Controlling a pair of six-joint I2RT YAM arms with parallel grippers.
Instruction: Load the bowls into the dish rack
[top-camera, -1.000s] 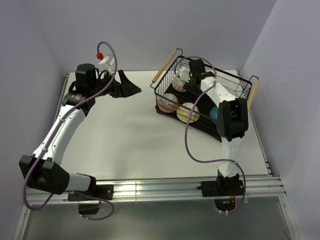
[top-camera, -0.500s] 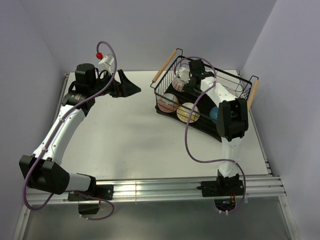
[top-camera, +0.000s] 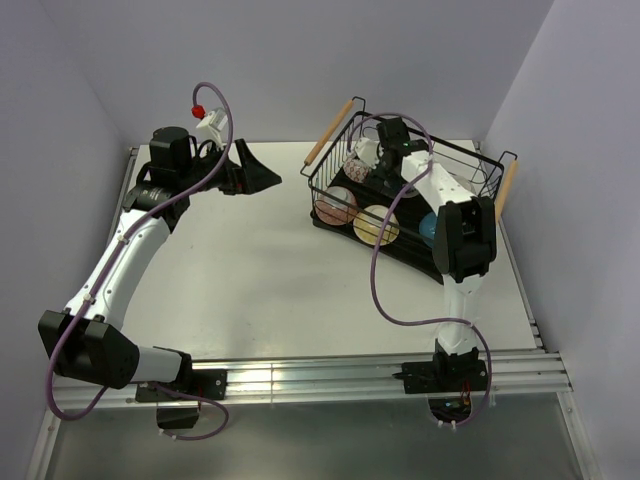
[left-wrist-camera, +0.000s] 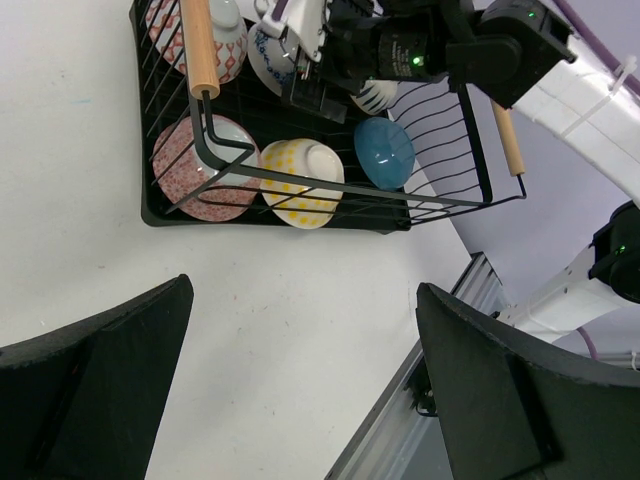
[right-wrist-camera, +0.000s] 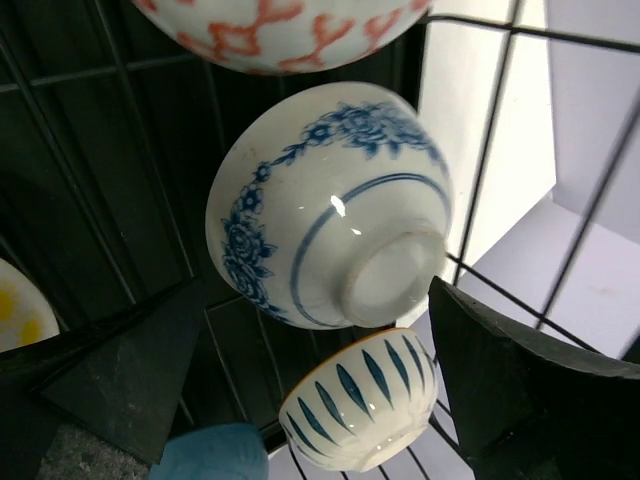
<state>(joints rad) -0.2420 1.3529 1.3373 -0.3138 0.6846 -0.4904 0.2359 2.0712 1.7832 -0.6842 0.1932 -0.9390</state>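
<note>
Judging by what lies where, the loading looks all but finished. The dish rack (left-wrist-camera: 285, 218) sits at the far right of the bench (top-camera: 260, 270), and six bowls show inside it. Along the near side are a red-patterned bowl (left-wrist-camera: 195, 165), a yellow-dotted bowl (left-wrist-camera: 300, 180) and a plain blue bowl (left-wrist-camera: 385, 150). Behind them are a second red-patterned bowl (left-wrist-camera: 215, 40), a blue-floral bowl (right-wrist-camera: 300, 200) and a blue-striped bowl (right-wrist-camera: 350, 400).

The right gripper (right-wrist-camera: 316, 295) hangs inside the rack over the blue-floral bowl, which lies foot towards the camera on the slatted base. Its fingers stand wide apart on either side and grip nothing.

The left gripper (left-wrist-camera: 305, 370) hovers over bare bench to the left of the rack, fingers also apart and empty.

No bowl shows on the bench outside the rack (the arms hide a little of it). What is left is probably to rearrange the bowls at the back.
</note>
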